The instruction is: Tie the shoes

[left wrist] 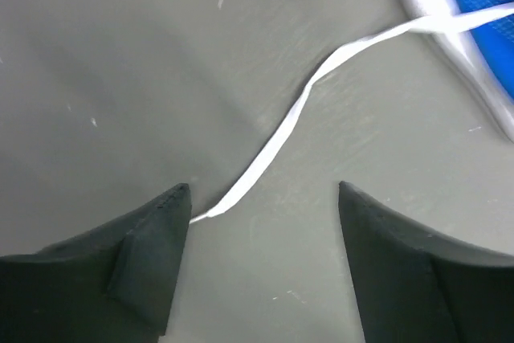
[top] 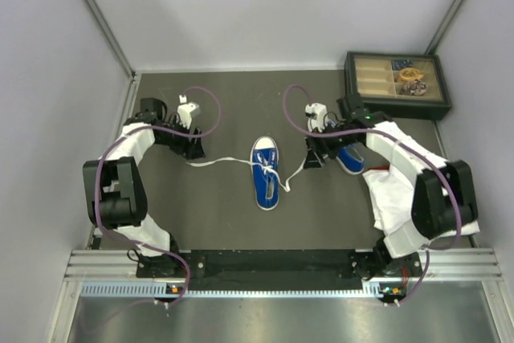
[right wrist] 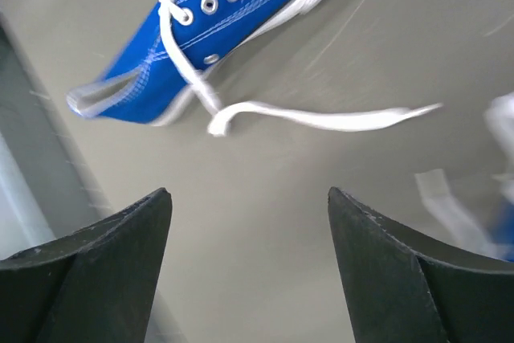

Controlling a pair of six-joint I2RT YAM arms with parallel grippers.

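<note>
The middle shoe [top: 266,173], a blue sneaker with a white toe cap, lies on the dark mat [top: 233,110] with its toe toward the far wall. Bare mat is open beyond it up to the pale walls [top: 265,14], and on its near side down to the metal rail [top: 273,261]. Left of the shoe, the left gripper [left wrist: 265,190] hangs over the mat with its fingers spread apart, holding nothing. The left lace [left wrist: 281,130] runs out from the shoe, and its end lies between them, close to one fingertip. Right of the shoe, the right gripper [right wrist: 249,192] also stands wide and empty, with the right lace [right wrist: 321,120] lying loose beyond its tips. Further right, the second shoe [top: 350,160] is partly hidden under the arm, beside a white cloth [top: 393,194]. Beyond and right of the middle shoe, a dark compartment box [top: 351,82] holds small objects [top: 411,78] in its right-hand cells, too small to identify.
</note>
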